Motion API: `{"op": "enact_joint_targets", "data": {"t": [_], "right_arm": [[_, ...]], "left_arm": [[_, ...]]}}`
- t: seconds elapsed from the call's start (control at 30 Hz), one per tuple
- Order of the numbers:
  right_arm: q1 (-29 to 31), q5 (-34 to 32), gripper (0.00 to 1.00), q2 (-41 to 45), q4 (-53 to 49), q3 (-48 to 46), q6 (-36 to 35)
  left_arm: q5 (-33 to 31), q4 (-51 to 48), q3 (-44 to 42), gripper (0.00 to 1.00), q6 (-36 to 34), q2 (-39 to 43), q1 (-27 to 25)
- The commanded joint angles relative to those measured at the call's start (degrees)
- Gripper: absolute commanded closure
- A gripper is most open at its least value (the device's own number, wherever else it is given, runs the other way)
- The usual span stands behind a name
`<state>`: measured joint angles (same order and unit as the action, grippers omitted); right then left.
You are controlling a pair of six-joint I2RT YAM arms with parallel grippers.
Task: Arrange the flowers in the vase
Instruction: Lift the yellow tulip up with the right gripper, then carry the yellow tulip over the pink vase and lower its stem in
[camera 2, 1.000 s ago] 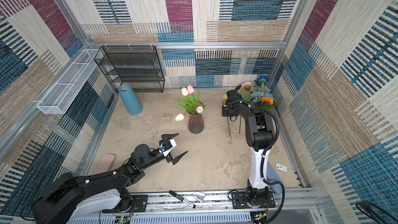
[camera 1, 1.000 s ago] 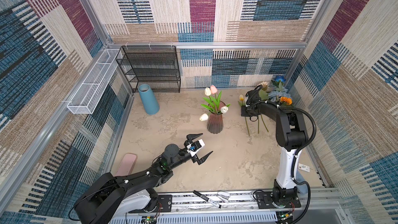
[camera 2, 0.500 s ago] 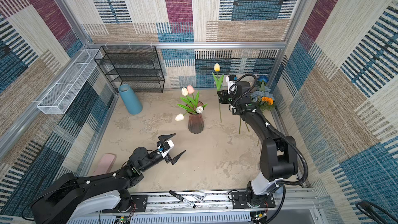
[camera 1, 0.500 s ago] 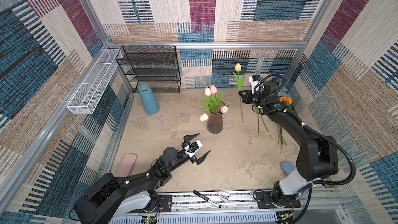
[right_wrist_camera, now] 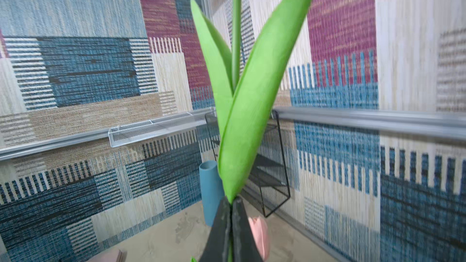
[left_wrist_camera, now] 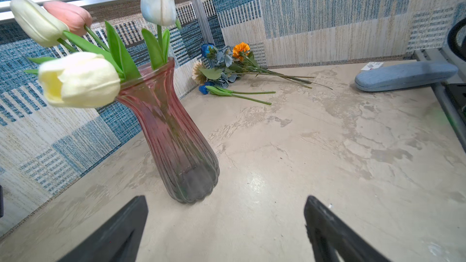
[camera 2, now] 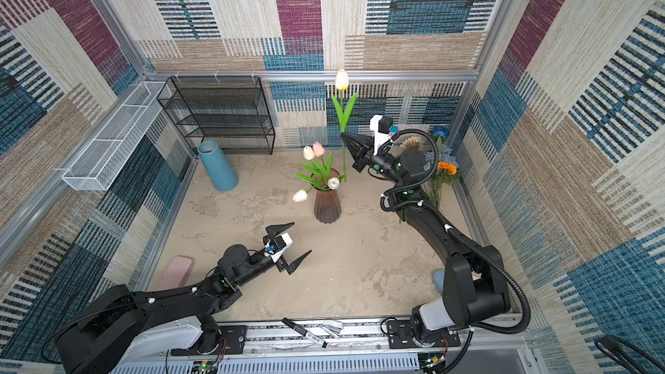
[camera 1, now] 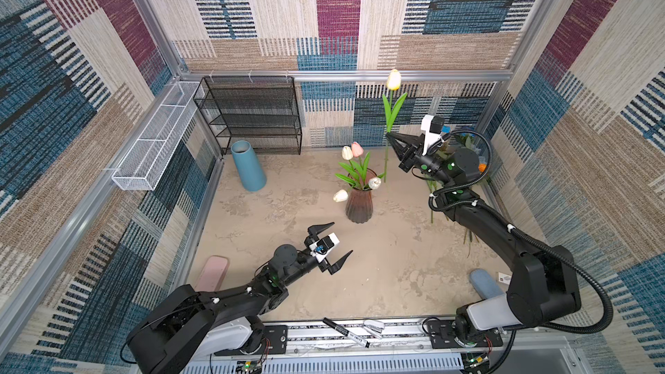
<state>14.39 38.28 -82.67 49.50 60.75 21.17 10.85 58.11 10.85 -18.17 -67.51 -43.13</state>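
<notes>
Right end effector (camera 1: 389, 134) pinches yellow tulip (camera 1: 393, 80), bloom cropped in wrist view; left end effector (camera 1: 342, 238) gapes wide

A green-leaved yellow tulip (camera 1: 393, 79); white and pink tulips (camera 1: 352, 151) in a ribbed, rose-pink vase (camera 1: 358, 206); an orange bloom (camera 2: 447, 167); a plain blue tube (camera 1: 248, 165); a black mesh shelf (camera 1: 252, 116); walls (camera 1: 338, 1) patchworked in blue, maroon and cream stripes.

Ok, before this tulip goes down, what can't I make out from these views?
Right wrist view: the top edge cuts off the bloom of the yellow tulip.
A top view: the right arm hides most of the flowers left by the wall.
Both top views: leaves and blooms cover the mouth of the vase; free room inside is unclear.
</notes>
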Motion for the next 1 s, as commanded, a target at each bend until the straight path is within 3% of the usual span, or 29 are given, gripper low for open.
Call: {"op": "enact_joint_targets", "data": {"t": [0.0,0.27,0.63,0.97], "right_arm": [[0.05,-2.12,1.00,0.50,12.42,-1.62,1.90],[0.11,0.09,1.00,-3.20,13.63,2.75,1.55],[0.12,2.24,1.00,-12.10,22.12,3.58,6.60],[0.49,4.58,1.00,-15.24,21.47,2.96,8.66]], "left_arm": [[-0.52,5.80,-0.89,0.00,-0.37,0.03,0.07],[1.14,3.88,-0.25,0.00,0.87,0.97,0.07],[0.62,1.93,-0.44,0.00,0.34,2.99,0.07],[0.22,1.58,-0.14,0.00,0.05,2.56,0.07]]}}
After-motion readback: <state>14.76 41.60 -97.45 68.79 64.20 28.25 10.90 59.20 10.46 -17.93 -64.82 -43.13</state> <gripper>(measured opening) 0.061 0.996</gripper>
